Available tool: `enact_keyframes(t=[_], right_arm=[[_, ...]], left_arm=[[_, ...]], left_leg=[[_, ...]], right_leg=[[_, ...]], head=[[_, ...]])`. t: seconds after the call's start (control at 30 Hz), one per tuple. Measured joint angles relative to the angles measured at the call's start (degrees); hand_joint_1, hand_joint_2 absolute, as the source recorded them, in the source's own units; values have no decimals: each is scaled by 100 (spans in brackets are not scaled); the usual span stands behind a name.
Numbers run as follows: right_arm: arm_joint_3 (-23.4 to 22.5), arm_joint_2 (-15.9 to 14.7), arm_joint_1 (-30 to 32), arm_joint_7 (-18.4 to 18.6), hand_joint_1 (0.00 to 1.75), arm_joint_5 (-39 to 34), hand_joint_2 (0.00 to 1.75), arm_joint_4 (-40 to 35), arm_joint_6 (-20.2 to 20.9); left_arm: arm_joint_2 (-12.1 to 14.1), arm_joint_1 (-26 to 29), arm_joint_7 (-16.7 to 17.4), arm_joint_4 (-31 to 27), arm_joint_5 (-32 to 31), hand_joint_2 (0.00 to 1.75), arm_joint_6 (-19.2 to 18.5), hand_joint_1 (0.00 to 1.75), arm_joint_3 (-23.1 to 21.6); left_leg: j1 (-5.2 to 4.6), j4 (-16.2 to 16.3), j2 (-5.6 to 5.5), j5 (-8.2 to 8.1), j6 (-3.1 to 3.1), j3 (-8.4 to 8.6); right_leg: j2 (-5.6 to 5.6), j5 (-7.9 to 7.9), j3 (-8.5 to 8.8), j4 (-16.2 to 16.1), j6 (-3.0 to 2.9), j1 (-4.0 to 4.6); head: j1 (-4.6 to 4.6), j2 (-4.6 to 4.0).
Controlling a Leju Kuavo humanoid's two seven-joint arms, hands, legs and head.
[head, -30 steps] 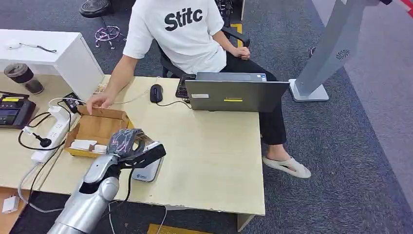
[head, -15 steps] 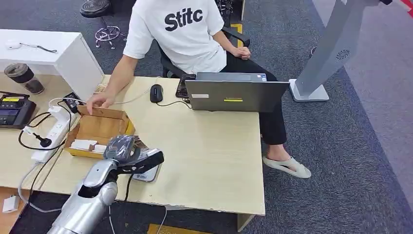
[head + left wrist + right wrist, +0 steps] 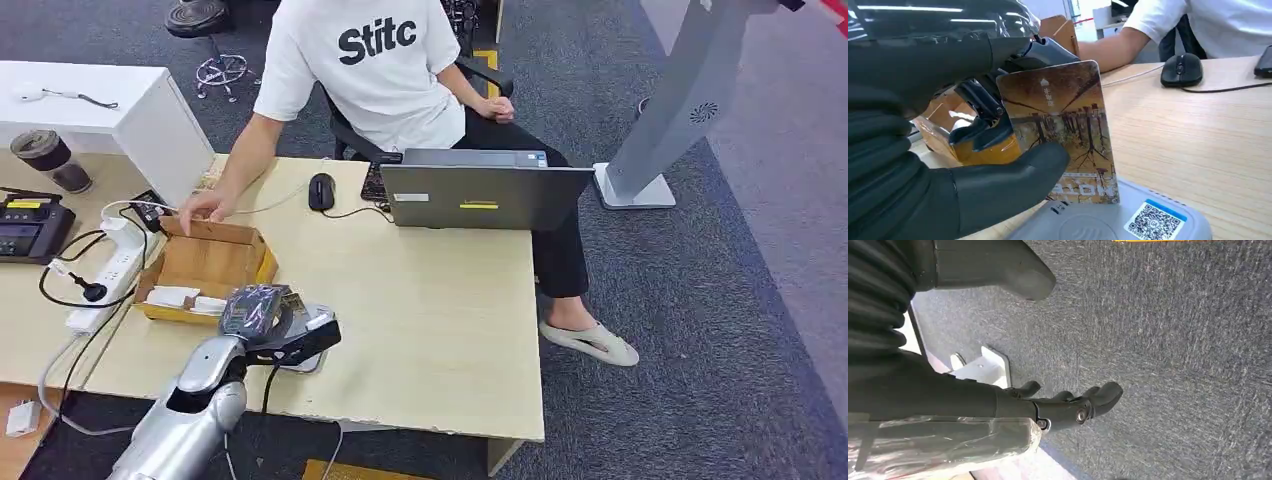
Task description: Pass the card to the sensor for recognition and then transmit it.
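Hand: our left hand (image 3: 948, 150) pinches the card (image 3: 1063, 132).
Card: we hold it upright, edge on the sensor (image 3: 1128, 220).

Light wood table (image 3: 430, 300): laptop (image 3: 485, 195) at far edge, mouse (image 3: 320, 190) left of it, open cardboard box (image 3: 205, 265) toward left edge, white power strip (image 3: 105, 270) left of it, grey card reader (image 3: 305, 350) near front edge.

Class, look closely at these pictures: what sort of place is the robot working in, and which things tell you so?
Most likely an office or lab workspace: a wooden desk with a laptop and mouse, a power strip, and grey carpet.
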Motion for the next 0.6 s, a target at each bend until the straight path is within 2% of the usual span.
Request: enact_keyframes(t=[0.33,0.6], right_arm=[[0,11,0,-9,0,0,175,0,-4],[0,11,5,-70,0,4,175,0,-15]], left_arm=[[-28,15,-16,81,-109,175,142,175,-2],[376,-103,39,28,-216,175,149,175,66]], left_leg=[[0,-1,-4,4,-4,13],[4,-1,-3,11,-10,11]], right_leg=[[-4,1,16,0,-1,0],[-2,7,7,4,-9,4]], head=[[2,0],[0,0]])
